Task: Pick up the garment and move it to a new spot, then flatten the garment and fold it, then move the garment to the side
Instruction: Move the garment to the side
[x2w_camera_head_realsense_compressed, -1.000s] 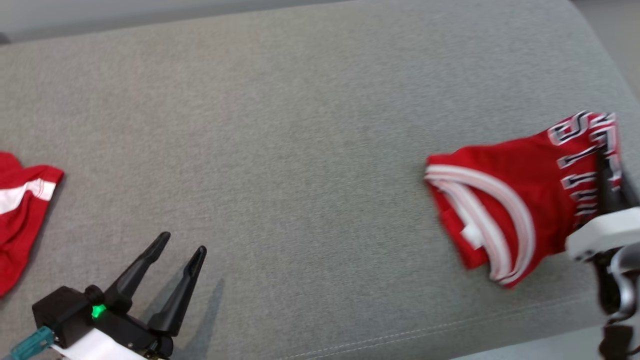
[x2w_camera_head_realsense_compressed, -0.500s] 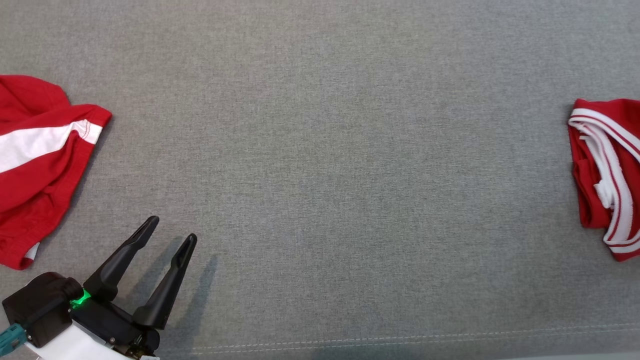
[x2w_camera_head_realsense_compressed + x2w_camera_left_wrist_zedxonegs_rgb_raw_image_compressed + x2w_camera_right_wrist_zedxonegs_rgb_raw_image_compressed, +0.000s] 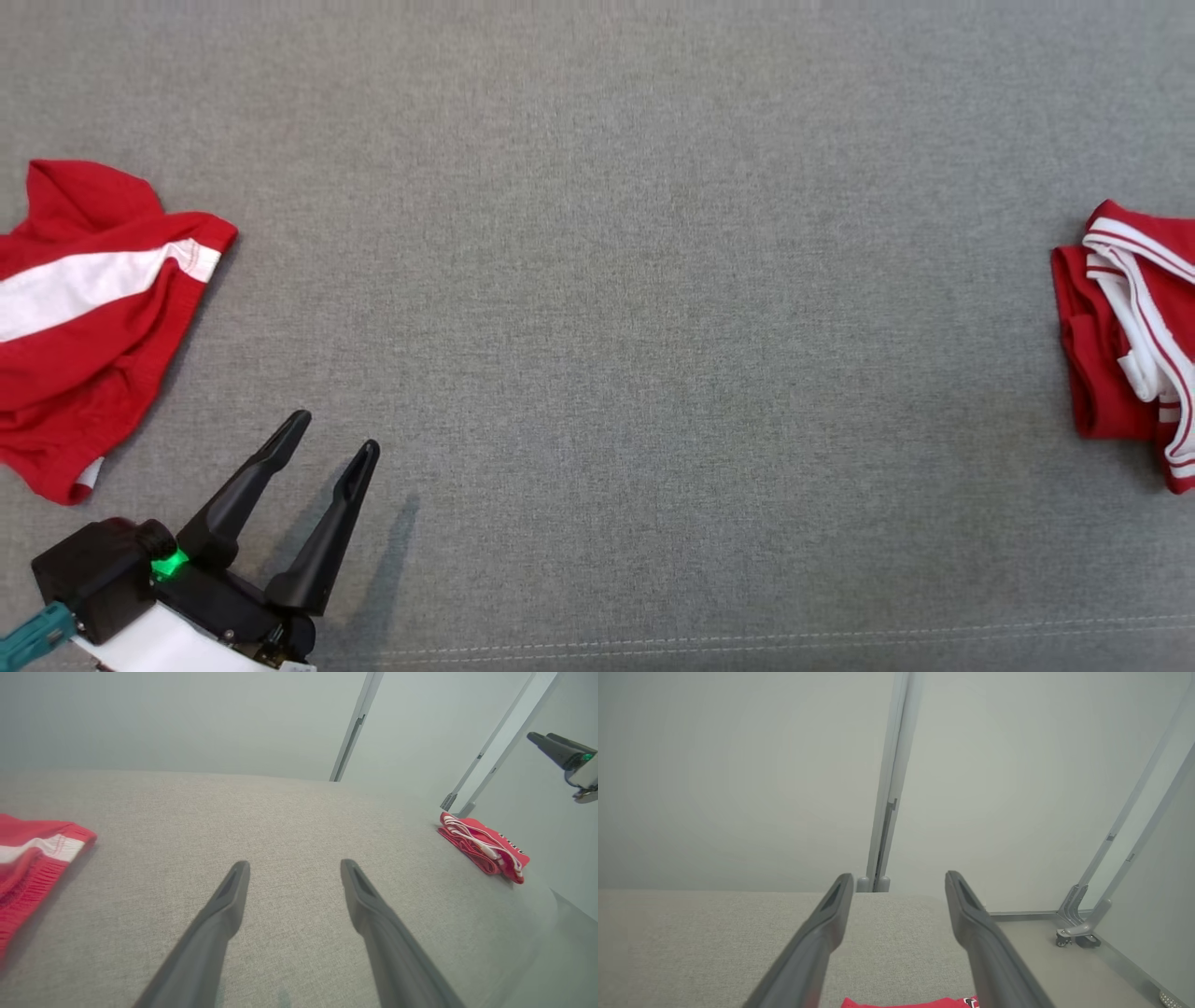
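Item one: my left pincer [image 3: 334,432], two long dark fingers spread apart and gripping nothing, low over the broad grey woven cushion [image 3: 597,280] at the lower left of the head view, its shadow falling just beside it. Item two: my right pincer [image 3: 899,876], fingers likewise parted and empty; its own wrist view looks along them to a pale wall [image 3: 738,788], upright metal posts [image 3: 887,812] and a small caster [image 3: 1078,940] on the floor past the cushion's end. Item three, the task's garment: a folded red jersey with white-and-red striped trim [image 3: 1120,355], lying on the cushion at the far right edge of the head view, which cuts it off. The left wrist view adds the whole folded bundle [image 3: 481,847] near the cushion's rounded end, dark lettering along its far side, and my right pincer [image 3: 542,739] raised in the air above and beyond it, not touching. The right wrist view gives a sliver of the red cloth [image 3: 915,1003] at the bottom edge, below and between the fingers. Item four: crumpled red shorts with a white side stripe [image 3: 84,317], at the cushion's left, well apart from the jersey and near my left pincer. Item five: a stitched seam [image 3: 747,639] along the cushion's near edge, seen from the head.
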`<state>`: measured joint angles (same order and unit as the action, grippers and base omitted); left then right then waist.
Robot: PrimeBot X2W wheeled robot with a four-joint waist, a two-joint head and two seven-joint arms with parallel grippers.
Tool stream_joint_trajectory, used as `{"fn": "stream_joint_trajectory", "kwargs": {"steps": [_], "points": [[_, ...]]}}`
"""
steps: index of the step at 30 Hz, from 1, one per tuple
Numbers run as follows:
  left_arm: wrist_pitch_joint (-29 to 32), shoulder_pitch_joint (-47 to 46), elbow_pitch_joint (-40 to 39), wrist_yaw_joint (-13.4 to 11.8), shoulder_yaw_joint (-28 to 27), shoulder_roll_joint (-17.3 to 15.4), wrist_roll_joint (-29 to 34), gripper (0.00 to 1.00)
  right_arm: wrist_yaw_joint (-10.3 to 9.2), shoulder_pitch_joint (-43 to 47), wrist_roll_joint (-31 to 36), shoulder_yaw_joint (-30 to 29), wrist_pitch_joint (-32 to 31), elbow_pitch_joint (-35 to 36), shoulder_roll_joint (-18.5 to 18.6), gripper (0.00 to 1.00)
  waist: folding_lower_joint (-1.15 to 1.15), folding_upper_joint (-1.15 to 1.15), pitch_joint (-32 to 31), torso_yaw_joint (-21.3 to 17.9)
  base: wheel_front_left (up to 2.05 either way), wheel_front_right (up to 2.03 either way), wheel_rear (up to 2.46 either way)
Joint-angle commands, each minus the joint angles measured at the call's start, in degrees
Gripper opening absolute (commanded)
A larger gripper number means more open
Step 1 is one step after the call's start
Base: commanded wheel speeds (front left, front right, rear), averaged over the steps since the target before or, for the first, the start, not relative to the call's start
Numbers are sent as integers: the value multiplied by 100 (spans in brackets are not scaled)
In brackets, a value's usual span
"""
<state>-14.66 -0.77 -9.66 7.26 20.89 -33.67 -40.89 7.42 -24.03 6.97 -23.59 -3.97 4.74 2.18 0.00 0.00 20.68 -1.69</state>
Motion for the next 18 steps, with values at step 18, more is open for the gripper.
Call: {"fn": "stream_joint_trajectory", "kwargs": {"steps": [18], "points": [[-34,-339,1672,23,-435,950,470,100,7,1407,-847,1362,710,-582,70,100,0,0,-1482,187,0,0,0]]}}
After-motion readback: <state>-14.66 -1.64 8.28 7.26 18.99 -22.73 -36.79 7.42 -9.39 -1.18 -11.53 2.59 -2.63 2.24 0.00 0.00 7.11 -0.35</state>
